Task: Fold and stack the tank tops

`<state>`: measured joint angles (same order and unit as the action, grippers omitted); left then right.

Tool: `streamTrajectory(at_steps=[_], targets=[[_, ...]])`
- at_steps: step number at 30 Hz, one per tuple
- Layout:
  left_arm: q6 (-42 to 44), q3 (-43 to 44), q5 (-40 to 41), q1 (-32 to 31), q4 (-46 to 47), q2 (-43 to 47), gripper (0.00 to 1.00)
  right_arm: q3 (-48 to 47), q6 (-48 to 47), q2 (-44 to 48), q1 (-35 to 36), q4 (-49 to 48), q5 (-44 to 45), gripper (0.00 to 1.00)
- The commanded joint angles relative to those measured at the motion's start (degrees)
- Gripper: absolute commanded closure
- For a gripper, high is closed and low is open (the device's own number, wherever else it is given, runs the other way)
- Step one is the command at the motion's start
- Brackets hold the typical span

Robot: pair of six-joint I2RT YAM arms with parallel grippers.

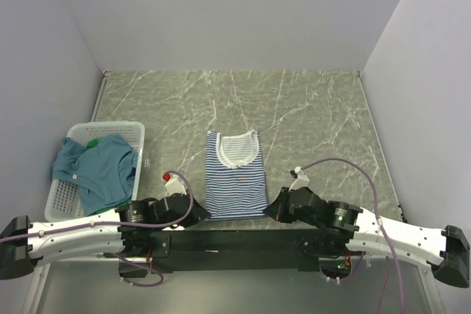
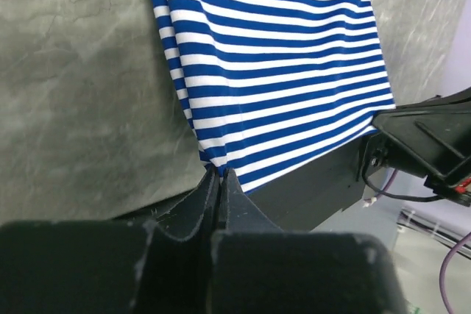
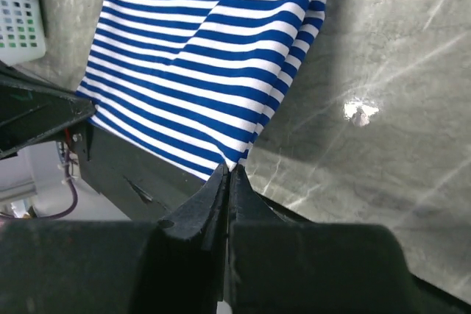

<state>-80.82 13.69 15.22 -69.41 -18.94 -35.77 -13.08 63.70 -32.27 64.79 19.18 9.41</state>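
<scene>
Corners of striped top (image 1: 234, 182) are pinched by left hand (image 2: 218, 174) and right hand (image 3: 229, 170), green top (image 1: 93, 143) mostly hidden.

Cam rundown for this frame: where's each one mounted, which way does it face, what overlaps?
Top external: above and behind the bases, looking down on table; both arms, basket, striped top show.
Left wrist: on the wrist, looks past left pincer, shut on the top's near-left corner.
Right wrist: on the wrist, looks past right pincer, shut on near-right corner; basket corner upper left.
Shared: all see the striped top.
</scene>
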Motion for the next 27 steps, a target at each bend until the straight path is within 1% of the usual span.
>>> streamTrajectory(at_steps=[1,4,9,14,17,19,20,21,22,23,24,26,27], targets=[[-2.9,6.2,5.9,-2.1,-6.7,0.0,0.99,-4.2,2.3,2.3,0.9,5.5,4.1,1.00],[-1.7,10.0,7.7,-2.4,-8.4,-1.8,0.99,-8.1,1.0,2.0,0.9,7.5,5.3,1.00],[-1.6,14.4,12.5,-2.2,-11.2,-1.8,0.99,-14.8,-1.9,-0.6,0.7,9.5,10.0,1.00],[1.8,18.6,16.2,-0.6,-10.8,-3.5,0.99,-20.1,-6.1,-5.9,-1.9,8.1,10.5,1.00],[6.4,20.5,14.1,3.5,-7.7,-5.9,0.99,-22.7,-9.0,-8.9,-4.7,6.3,8.3,1.00],[9.6,21.6,11.5,7.4,-6.2,-7.6,0.99,-23.7,-11.2,-10.4,-6.7,4.7,5.7,1.00],[10.8,22.2,10.6,8.7,-4.5,-8.0,1.00,-23.9,-11.9,-11.0,-9.3,4.2,4.8,1.00],[11.8,22.3,8.7,11.7,-3.4,-8.3,0.99,-24.3,-13.3,-11.3,-11.0,2.9,3.4,1.00],[13.7,22.6,7.5,13.4,-2.5,-9.4,0.99,-24.3,-14.1,-12.2,-14.0,2.0,0.7,1.00],[14.8,23.0,5.8,15.0,-0.2,-9.8,0.99,-24.4,-15.5,-12.8,-15.6,1.1,-0.8,1.00],[15.8,23.4,3.5,18.1,0.6,-10.5,0.99,-25.1,-16.2,-13.5,-17.1,0.3,-1.8,1.00],[18.2,24.7,1.4,21.0,2.8,-13.0,0.99,-25.9,-18.3,-16.3,-20.6,-0.5,-4.2,1.00],[19.9,25.3,-0.9,23.7,3.6,-14.0,0.99,-26.8,-18.9,-17.3,-21.5,-1.4,-5.0,1.00]])
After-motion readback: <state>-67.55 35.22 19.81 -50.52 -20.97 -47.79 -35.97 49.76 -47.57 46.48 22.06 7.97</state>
